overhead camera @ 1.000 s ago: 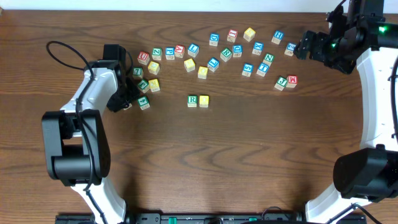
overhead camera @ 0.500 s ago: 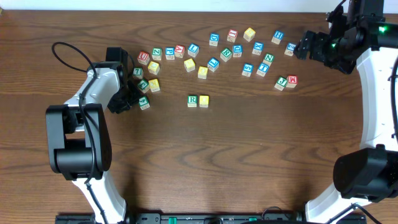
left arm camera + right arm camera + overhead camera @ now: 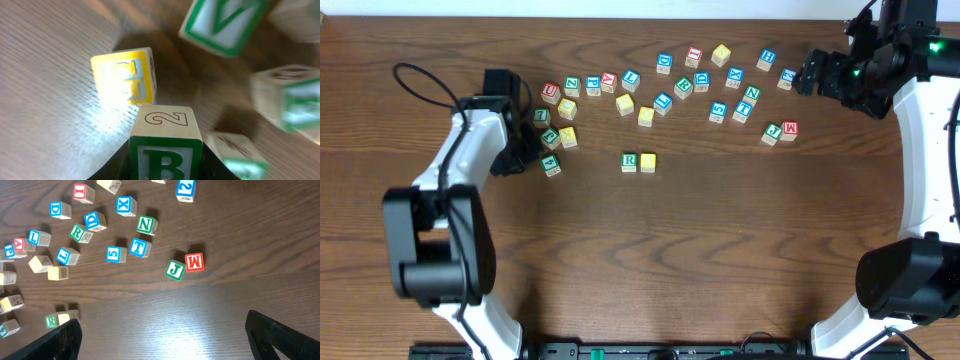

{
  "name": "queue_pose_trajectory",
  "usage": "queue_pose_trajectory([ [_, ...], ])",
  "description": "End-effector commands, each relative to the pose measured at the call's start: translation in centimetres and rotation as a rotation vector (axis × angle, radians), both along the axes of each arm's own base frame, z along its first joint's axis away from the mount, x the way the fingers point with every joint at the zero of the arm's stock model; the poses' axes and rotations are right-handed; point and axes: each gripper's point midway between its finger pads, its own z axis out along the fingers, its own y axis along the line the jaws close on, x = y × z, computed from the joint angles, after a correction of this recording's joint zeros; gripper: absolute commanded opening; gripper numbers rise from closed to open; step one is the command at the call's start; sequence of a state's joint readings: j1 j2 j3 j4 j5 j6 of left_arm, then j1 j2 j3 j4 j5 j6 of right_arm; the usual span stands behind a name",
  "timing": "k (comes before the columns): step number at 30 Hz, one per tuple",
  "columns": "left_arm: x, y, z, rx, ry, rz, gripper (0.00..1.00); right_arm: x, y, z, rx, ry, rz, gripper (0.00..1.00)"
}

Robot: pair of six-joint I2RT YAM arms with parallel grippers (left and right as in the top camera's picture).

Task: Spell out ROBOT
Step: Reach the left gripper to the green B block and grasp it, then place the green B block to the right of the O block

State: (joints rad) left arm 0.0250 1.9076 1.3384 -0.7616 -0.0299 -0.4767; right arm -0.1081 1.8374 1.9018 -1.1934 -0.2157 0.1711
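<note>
left pincer (image 3: 533, 160) clenched on b cube (image 3: 166, 145); right pincer (image 3: 160, 322) released. lift squarely, then set it touching the yellow cube (image 3: 648, 160) beside r cube (image 3: 629, 160).

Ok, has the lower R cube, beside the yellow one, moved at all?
No. The R cube is where it was on the table, still right beside the yellow cube, below the scattered cubes.

Overhead faces straight down over the whole table (image 3: 700, 260); left wrist crowds the B cube (image 3: 166, 150); right wrist, higher, shares the M cube (image 3: 194, 262) with overhead
</note>
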Motion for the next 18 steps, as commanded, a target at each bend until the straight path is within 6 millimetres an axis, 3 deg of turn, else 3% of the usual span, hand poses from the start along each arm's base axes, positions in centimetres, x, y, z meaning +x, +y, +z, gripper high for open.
queue_pose_trajectory([
  [1, 2.3, -1.1, 5.7, -0.023, -0.157, -0.067, 0.3, 0.2, -0.2, 0.6, -0.011, -0.018, 0.007, 0.99],
  [4, 2.8, -2.7, 7.8, -0.033, -0.205, -0.112, 0.3, 0.3, -0.2, 0.6, -0.011, -0.022, 0.007, 0.99],
  [10, 3.7, -9.1, 10.6, -0.051, -0.262, -0.263, 0.3, 0.2, -0.2, 0.6, -0.011, -0.021, 0.007, 0.99],
  [11, 3.8, -12.1, 11.3, -0.061, -0.29, -0.329, 0.3, 0.2, -0.1, 0.6, -0.01, -0.02, 0.007, 0.99],
  [18, 3.9, -22.1, 11.7, -0.112, -0.394, -0.511, 0.3, 0.0, -0.1, 0.5, -0.009, -0.01, 0.008, 0.99],
])
